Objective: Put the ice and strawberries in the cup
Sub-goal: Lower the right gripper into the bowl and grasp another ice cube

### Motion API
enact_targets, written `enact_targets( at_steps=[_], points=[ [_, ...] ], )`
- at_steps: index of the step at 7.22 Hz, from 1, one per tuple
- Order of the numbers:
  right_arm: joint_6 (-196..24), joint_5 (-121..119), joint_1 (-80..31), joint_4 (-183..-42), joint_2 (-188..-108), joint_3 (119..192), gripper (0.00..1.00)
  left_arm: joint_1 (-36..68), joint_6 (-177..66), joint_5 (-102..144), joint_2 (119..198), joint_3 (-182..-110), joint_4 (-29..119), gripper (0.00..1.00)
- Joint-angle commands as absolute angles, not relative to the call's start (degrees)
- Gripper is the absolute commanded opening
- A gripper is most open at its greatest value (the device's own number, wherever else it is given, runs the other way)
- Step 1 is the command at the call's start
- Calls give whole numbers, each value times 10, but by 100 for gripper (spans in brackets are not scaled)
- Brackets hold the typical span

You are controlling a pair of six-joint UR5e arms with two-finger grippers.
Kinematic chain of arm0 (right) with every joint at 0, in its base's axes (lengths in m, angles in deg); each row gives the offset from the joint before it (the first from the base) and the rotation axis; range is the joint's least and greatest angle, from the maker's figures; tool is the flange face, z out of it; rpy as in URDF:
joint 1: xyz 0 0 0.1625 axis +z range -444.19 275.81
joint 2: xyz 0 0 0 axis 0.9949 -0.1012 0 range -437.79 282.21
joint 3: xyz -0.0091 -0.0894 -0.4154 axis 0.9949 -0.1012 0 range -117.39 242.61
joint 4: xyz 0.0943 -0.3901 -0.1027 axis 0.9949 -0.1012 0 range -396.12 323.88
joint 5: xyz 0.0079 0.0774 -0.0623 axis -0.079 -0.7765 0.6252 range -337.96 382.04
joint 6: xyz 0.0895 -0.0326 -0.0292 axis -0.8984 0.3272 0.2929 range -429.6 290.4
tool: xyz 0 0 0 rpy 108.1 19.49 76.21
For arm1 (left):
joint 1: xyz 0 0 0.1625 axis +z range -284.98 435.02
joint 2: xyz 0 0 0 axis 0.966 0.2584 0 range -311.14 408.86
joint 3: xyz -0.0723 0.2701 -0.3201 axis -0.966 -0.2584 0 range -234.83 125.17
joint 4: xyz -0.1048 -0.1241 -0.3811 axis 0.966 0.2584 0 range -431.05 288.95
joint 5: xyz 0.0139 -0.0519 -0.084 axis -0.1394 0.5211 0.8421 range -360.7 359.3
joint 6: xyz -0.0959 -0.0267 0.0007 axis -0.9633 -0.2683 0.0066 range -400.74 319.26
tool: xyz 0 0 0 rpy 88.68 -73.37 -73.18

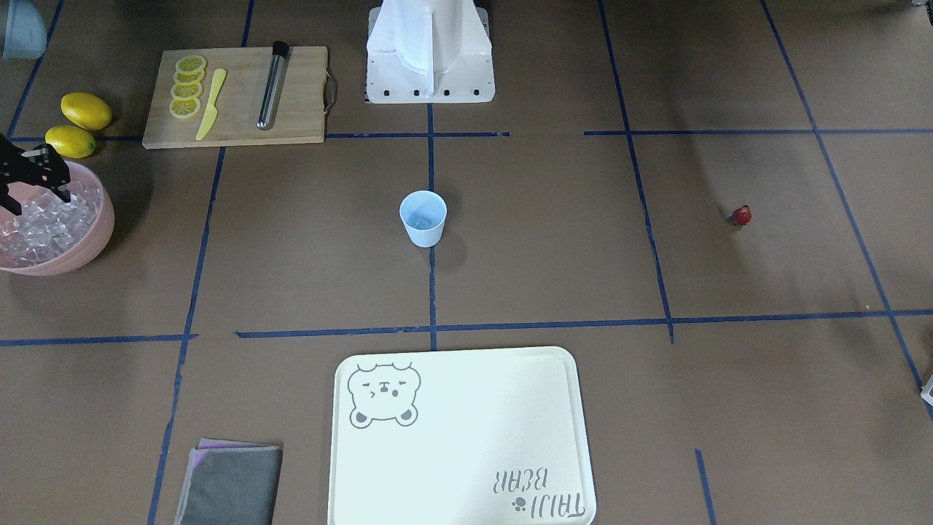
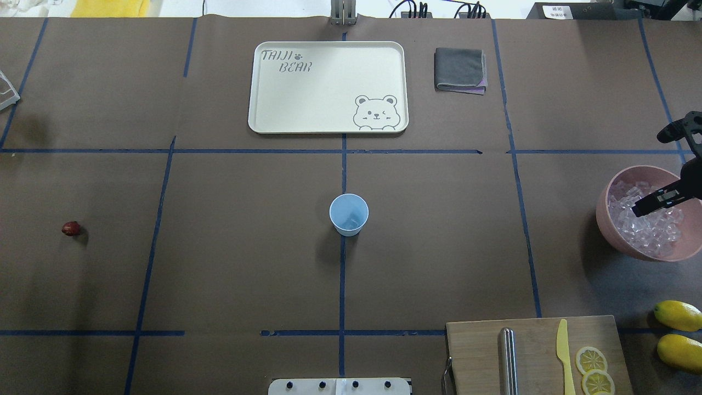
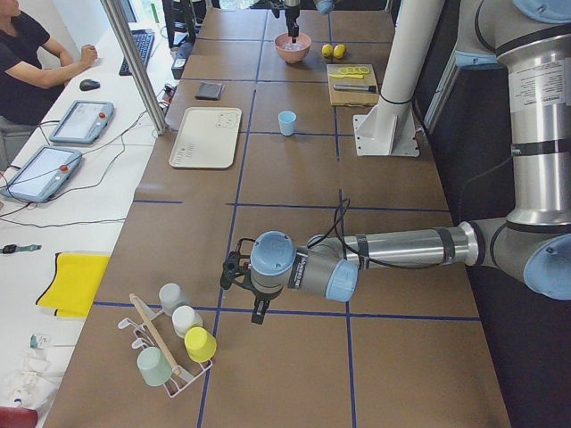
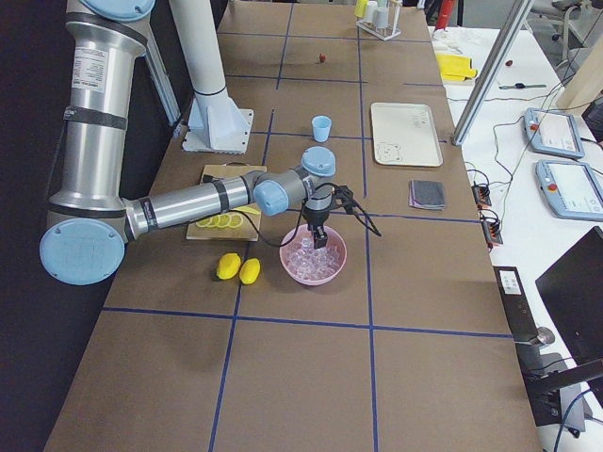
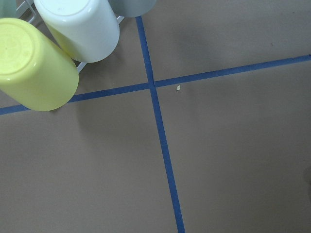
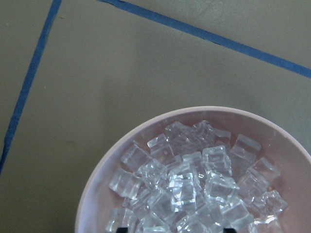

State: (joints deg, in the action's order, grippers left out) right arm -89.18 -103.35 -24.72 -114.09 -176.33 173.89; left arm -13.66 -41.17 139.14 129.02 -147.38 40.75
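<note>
Honestly, I read this as early going. The strawberry (image 2: 71, 228) lies on the bare worktop (image 2: 219, 263) out on my left side, well apart from the cup (image 2: 349, 215), which stands upright at the centre. Something pale glints at the cup's bottom, but I cannot tell whether that is ice. The ice (image 6: 194, 179) I can be sure of fills the pink bowl (image 2: 603, 214) at the right end. My right claw (image 2: 655, 202) hangs over that bowl with its fingertips (image 6: 126, 229) spread wide, cubes lying between them, nothing pinched that I can see. My left claw (image 3: 232, 270) hovers beside the rack of upturned cups (image 5: 77, 29); I cannot tell whether it is spread or closed, and no berry shows in its wrist view. I judge that the berry, and most or all of the ice, are not yet carried over.
</note>
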Motion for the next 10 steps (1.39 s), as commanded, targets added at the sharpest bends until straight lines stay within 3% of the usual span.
enact_targets(
  at_steps=[1,10],
  points=[
    [-891,-1035,-257,-1141,-1762,1737,72,-137,-412,1391,1290,-1474,407,100],
    [-889,-1036,-277,-1142,-1766,1724,68,-137,-412,1391,1290,-1475,408,100]
  ],
)
